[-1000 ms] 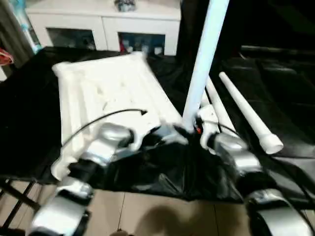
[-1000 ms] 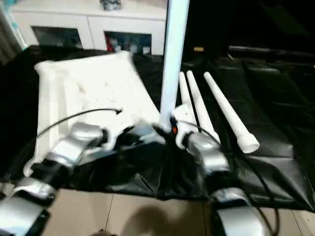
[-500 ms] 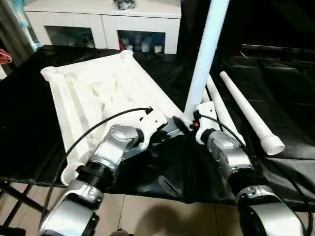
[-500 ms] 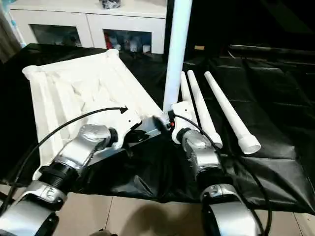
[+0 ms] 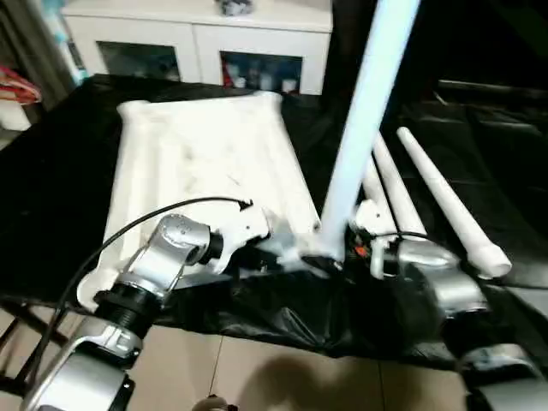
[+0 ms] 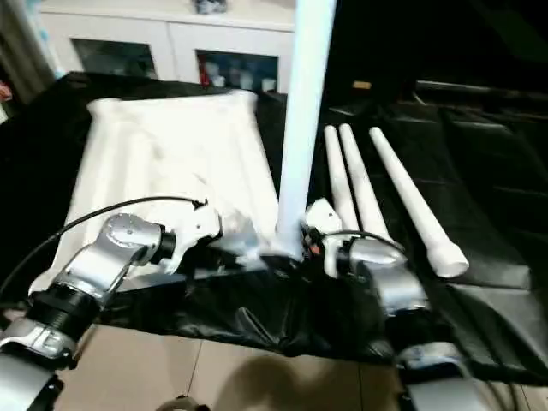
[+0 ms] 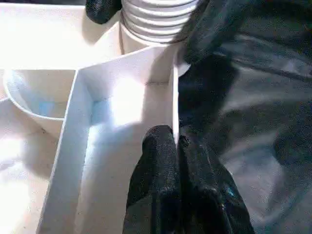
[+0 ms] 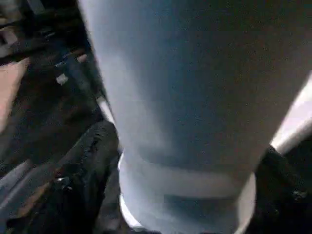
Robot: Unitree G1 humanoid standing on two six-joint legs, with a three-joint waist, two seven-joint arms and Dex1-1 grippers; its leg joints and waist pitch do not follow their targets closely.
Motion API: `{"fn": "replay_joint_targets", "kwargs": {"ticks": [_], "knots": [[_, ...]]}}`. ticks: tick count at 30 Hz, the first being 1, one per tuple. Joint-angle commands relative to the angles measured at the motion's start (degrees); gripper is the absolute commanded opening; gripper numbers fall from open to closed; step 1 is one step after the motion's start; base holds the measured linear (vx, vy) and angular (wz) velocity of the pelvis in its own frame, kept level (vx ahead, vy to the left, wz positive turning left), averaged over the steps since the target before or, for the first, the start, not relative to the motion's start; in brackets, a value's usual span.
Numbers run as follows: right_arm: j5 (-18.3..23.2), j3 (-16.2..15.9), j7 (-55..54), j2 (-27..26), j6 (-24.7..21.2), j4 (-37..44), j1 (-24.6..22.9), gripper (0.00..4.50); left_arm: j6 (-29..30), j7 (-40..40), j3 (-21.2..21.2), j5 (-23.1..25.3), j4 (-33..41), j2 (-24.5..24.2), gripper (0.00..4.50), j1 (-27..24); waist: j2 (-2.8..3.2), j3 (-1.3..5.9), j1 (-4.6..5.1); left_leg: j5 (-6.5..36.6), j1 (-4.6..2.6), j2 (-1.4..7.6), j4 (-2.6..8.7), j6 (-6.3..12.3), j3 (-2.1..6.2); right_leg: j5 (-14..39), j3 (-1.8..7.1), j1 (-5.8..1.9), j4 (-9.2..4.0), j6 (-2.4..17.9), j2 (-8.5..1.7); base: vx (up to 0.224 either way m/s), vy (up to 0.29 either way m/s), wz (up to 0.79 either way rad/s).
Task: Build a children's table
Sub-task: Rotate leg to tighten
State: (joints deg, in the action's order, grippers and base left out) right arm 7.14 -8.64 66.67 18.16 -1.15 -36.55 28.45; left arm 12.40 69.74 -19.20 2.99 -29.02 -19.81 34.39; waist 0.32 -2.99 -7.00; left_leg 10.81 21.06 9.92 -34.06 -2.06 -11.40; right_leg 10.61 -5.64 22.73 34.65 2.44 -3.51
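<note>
1. Left gripper (image 7: 176,141): both black fingers pressed together, pinching a thin upright rib at the near corner of the tabletop (image 5: 205,163). Right gripper (image 8: 185,195): fingers (image 8: 80,165) spread either side of the upright leg (image 5: 364,111) near its base; contact with the tube cannot be told.
2. Tabletop: one, white plastic, lying ribbed underside up on the black sheet (image 5: 51,188), near right corner at the grippers. One empty round socket (image 7: 36,95) sits just beside the pinched rib.
3. Upright leg: one, white tapered tube, standing at the tabletop's near right corner, leaning slightly right, its top out of frame. Its ridged foot (image 7: 156,19) sits in the corner socket.
4. Loose legs: three (image 6: 338,184) (image 6: 364,193) (image 6: 415,205), lying side by side on the black sheet right of the tabletop, near ends toward the robot; two touch, the third is a little apart.
5. Surroundings: one white cabinet (image 5: 197,38) with glass-fronted doors beyond the sheet; pale tiled floor (image 5: 282,377) at the near edge; a black cable (image 5: 163,214) arcing over the left forearm (image 5: 163,257).
6. Arm pose: both silver forearms reach forward and converge at the leg's base, left from the left, right forearm (image 5: 437,282) from the right.
</note>
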Motion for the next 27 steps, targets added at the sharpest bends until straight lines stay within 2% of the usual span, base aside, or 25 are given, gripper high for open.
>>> {"fn": "replay_joint_targets", "kwargs": {"ticks": [1, 7, 9, 11, 13, 15, 16, 17, 18, 19, 20, 21, 23, 24, 26, 27], "knots": [[0.0, -4.3, 4.5, -1.3, -1.3, 1.0, -1.6, 3.36, -0.7, 0.1, -1.3, -0.7, 0.4, 0.9, 0.00, 1.9, 0.01, 3.49, 0.06, 10.4, -0.76, 4.40, 3.92, 4.01, 2.01, 15.5, 3.91, -2.85, -4.84, 9.6, -6.26, 0.000, 0.000, 0.00], [1.0, -4.9, 6.9, -0.8, -4.1, 4.2, -2.8, 2.88, -1.2, 1.7, -1.1, -0.7, -0.1, 0.3, 0.00, 2.0, 0.03, 3.54, -0.03, 10.5, -0.83, 4.39, 3.97, 3.54, 2.13, 17.0, 3.86, -2.78, -5.01, 9.0, -6.30, 0.000, 0.000, 0.00], [1.0, -5.0, 6.6, -1.1, -4.4, 4.6, -3.1, 2.88, -1.4, 1.1, -0.9, -0.7, -0.3, 0.5, 0.00, 2.0, -0.03, 3.53, -0.01, 10.6, -0.83, 4.33, 3.96, 3.40, 2.11, 16.8, 3.86, -2.77, -5.04, 9.1, -6.29, 0.000, 0.000, 0.00], [0.7, -4.8, 4.5, -2.0, -4.5, 4.4, -3.6, 2.79, -1.7, -1.3, -0.1, -0.7, -0.7, 1.6, 0.00, 1.9, -0.01, 3.46, -0.05, 10.5, -0.86, 4.29, 3.96, 3.33, 2.08, 17.0, 3.85, -2.68, -5.10, 9.0, -6.26, 0.000, 0.000, 0.00], [-1.2, -3.3, -3.1, -4.5, -5.3, 1.4, -2.8, 2.77, -0.7, -6.8, 1.7, -0.5, -1.7, 4.1, 0.00, 2.5, -0.06, 3.28, 0.09, 11.3, -0.91, 4.24, 4.06, 2.90, 2.11, 18.8, 3.83, -2.59, -5.31, 8.7, -6.31, 0.000, 0.000, 0.00], [-3.8, -1.6, -13.4, -7.3, -4.7, -3.2, -1.3, 2.76, 0.5, -12.6, 3.0, 0.2, -2.7, 6.4, 0.00, 3.2, -0.07, 2.89, 0.63, 14.0, -1.31, 4.14, 4.31, 1.46, 2.29, 23.3, 3.72, -2.22, -5.91, 8.4, -6.46, 0.000, 0.000, 0.00], [-4.5, -1.1, -16.5, -8.1, -4.6, -4.6, -0.8, 2.75, 0.8, -14.4, 3.4, 0.4, -3.0, 7.1, 0.00, 3.5, -0.04, 2.36, 1.23, 17.9, -1.96, 3.85, 4.31, 0.37, 2.55, 31.0, 3.31, -1.97, -6.88, 6.8, -6.60, 0.000, 0.000, 0.00], [-4.6, 0.3, -21.7, -9.6, -5.1, -7.1, 0.3, 2.75, 1.8, -16.8, 3.8, 0.8, -3.1, 8.2, 0.00, 3.8, -0.03, 2.12, 1.73, 20.6, -2.56, 3.70, 4.22, -0.46, 2.79, 36.8, 3.01, -1.75, -7.57, 4.9, -6.80, 0.000, 0.000, 0.00], [-4.6, 1.2, -24.9, -10.6, -5.5, -8.6, 1.0, 2.75, 2.5, -18.1, 4.0, 1.0, -3.2, 8.9, 0.00, 3.9, -0.05, 2.36, 2.22, 21.4, -2.67, 3.63, 4.30, -0.83, 3.11, 38.1, 2.76, -1.99, -7.95, 3.8, -6.93, 0.000, 0.000, 0.00], [-4.4, 1.9, -27.1, -11.3, -6.0, -9.6, 1.5, 2.75, 3.0, -19.2, 4.0, 1.3, -3.0, 9.4, 0.00, 4.0, 0.01, 2.42, 2.49, 21.5, -2.54, 3.66, 4.40, -0.75, 3.21, 37.9, 2.69, -2.10, -8.03, 3.4, -6.83, 0.000, 0.000, 0.00], [-3.9, 3.7, -33.7, -13.6, -6.5, -12.3, 3.2, 2.74, 5.0, -21.9, 4.4, 1.6, -2.2, 11.1, 0.00, 4.0, 0.02, 2.67, 2.69, 20.4, -1.93, 3.88, 4.79, -0.42, 3.34, 35.2, 2.74, -2.63, -7.77, 3.4, -6.83, 0.000, 0.000, 0.00], [-3.4, 4.7, -36.4, -14.8, -6.7, -13.4, 3.9, 2.74, 6.1, -23.4, 4.6, 1.7, -1.6, 12.2, 0.00, 3.9, 0.28, 2.75, 2.94, 19.5, -1.72, 4.12, 5.09, -0.62, 3.38, 31.9, 2.89, -2.63, -7.43, 4.3, -6.72, 0.000, 0.000, 0.00], [-2.9, 5.7, -39.6, -16.6, -6.6, -14.8, 4.9, 2.74, 7.2, -25.3, 4.8, 2.1, -0.8, 13.5, 0.00, 3.7, 0.31, 2.77, 3.29, 19.9, -1.67, 4.28, 5.27, -0.91, 3.49, 29.5, 2.88, -2.66, -7.16, 5.2, -6.65, 0.000, 0.000, 0.00], [-3.1, 6.0, -41.1, -18.2, -5.6, -15.6, 5.8, 2.74, 7.8, -26.6, 4.3, 2.6, 0.3, 14.8, 0.00, 3.2, 0.17, 2.88, 3.66, 20.4, -1.81, 4.27, 5.22, -0.82, 3.30, 26.7, 3.11, -2.56, -7.07, 6.5, -6.68, 0.000, 0.000, 0.00], [-3.4, 6.1, -41.5, -18.6, -5.1, -16.1, 6.1, 2.74, 7.9, -26.8, 4.1, 2.8, 0.5, 15.1, 0.00, 3.0, 0.21, 2.90, 3.66, 19.3, -1.68, 4.08, 5.06, -0.15, 3.00, 24.4, 3.42, -2.54, -6.89, 7.5, -6.71, 0.000, 0.000, 0.00], [-4.1, 5.9, -41.1, -19.2, -3.5, -16.8, 6.5, 3.09, 7.7, -26.8, 3.0, 3.5, 1.0, 15.5, 0.00, 2.5, -0.03, 2.97, 3.57, 18.3, -1.61, 4.04, 4.98, 0.40, 2.83, 23.3, 3.57, -2.63, -6.76, 7.9, -6.73, 0.000, 0.000, 0.00]]}}
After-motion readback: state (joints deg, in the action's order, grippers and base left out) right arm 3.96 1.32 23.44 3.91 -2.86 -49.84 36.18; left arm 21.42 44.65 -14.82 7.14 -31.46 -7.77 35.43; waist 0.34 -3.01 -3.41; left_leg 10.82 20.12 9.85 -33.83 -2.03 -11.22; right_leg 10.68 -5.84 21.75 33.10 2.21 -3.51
